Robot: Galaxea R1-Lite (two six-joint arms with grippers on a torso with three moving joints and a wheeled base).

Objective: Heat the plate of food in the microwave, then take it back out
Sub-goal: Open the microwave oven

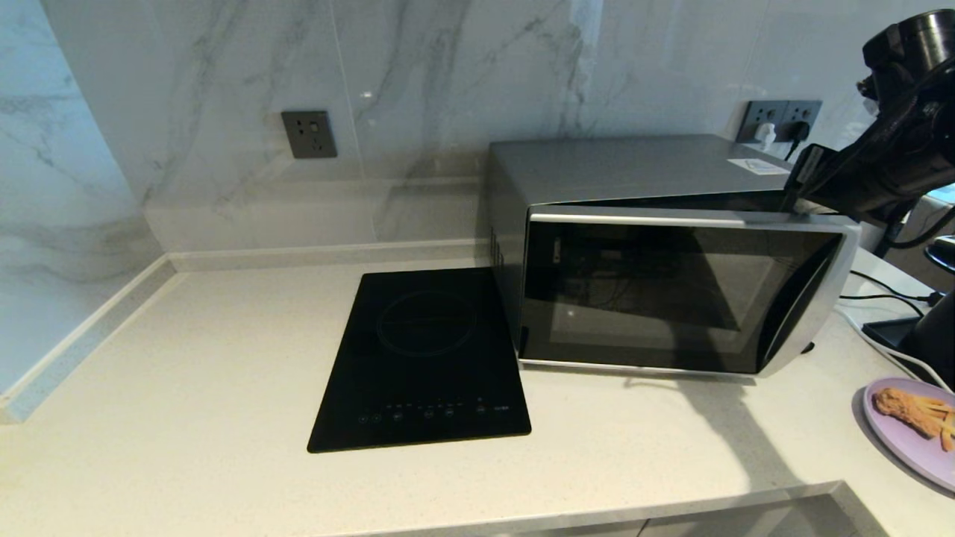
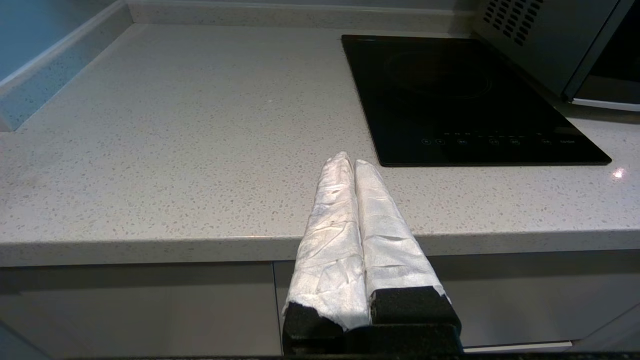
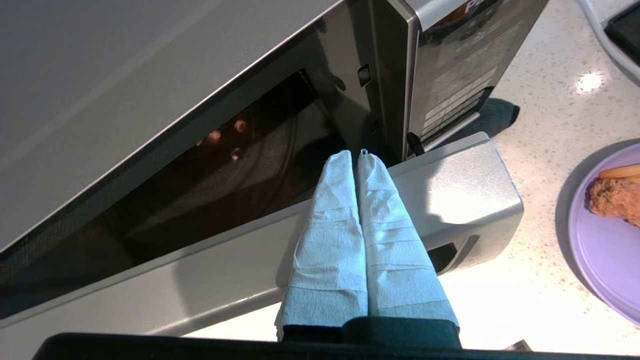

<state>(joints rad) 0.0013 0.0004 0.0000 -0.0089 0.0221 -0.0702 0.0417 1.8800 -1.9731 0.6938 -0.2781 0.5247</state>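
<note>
On the counter (image 1: 186, 373), an induction hob (image 1: 421, 358) lies left of the microwave (image 1: 656, 246); the plate of food (image 1: 914, 429) sits right, nearer the front.

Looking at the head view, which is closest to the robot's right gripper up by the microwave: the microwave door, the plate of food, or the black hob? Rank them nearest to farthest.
1. Microwave door: the shut right gripper is at its top right corner, behind the partly opened door.
2. Plate of food: lower down, at the counter's right edge.
3. Black hob: farthest, left of the microwave.
</note>
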